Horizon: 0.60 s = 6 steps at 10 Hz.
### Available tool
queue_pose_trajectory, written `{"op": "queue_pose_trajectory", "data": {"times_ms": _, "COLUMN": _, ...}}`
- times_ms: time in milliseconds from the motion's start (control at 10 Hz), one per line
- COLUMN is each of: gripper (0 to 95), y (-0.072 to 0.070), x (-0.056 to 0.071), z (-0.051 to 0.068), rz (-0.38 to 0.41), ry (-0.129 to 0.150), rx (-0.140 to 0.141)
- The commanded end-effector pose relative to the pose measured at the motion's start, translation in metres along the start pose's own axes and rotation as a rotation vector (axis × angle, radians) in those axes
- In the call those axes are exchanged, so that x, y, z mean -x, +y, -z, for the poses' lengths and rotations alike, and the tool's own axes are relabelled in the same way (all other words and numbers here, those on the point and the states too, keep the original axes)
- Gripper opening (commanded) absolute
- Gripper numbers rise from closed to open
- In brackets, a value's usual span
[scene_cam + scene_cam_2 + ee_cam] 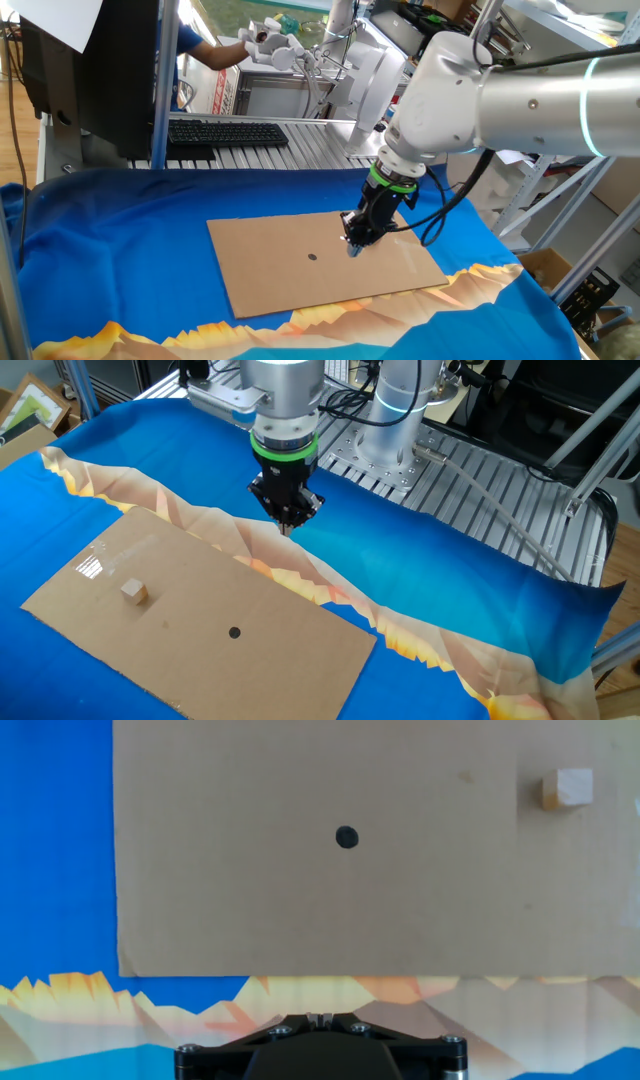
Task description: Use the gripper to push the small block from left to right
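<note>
The small block (134,592) is a tiny tan cube on the brown cardboard sheet (200,655), near its left end in the other fixed view. In the hand view the block (567,788) sits at the upper right. I cannot make it out in the one fixed view. The gripper (288,525) is a black pointed tool under a green ring, with its tips together and nothing held. It hovers over the orange-patterned cloth just off the sheet's long edge, well apart from the block. It also shows in the one fixed view (355,246) and at the bottom of the hand view (320,1017).
A black dot (346,837) marks the middle of the sheet. Blue cloth (450,590) covers the table. A keyboard (225,132) and a dark monitor stand at the back. A slatted metal table with this same arm's base (400,420) lies behind the gripper.
</note>
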<state>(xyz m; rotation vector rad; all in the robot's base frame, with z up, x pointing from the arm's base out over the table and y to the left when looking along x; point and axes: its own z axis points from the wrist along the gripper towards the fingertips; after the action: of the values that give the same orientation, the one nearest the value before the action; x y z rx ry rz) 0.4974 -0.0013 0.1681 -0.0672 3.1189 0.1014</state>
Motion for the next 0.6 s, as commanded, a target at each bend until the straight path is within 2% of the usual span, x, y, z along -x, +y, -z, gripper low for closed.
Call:
{"op": "queue_pose_trajectory", "data": {"times_ms": 100, "gripper": 0.0, "y": 0.0003, "x": 0.0003, "z": 0.0001, "rz": 0.019, "ry": 0.014, "rx": 0.005}}
{"op": "queue_pose_trajectory", "data": {"times_ms": 400, "gripper": 0.0, "y": 0.0003, "x": 0.0003, "z": 0.0001, "rz": 0.045, "ry": 0.010, "rx": 0.003}}
{"op": "queue_pose_trajectory", "data": {"times_ms": 600, "gripper": 0.0, "y": 0.0003, "x": 0.0003, "z": 0.0001, "rz": 0.107, "ry": -0.004, "rx": -0.012}}
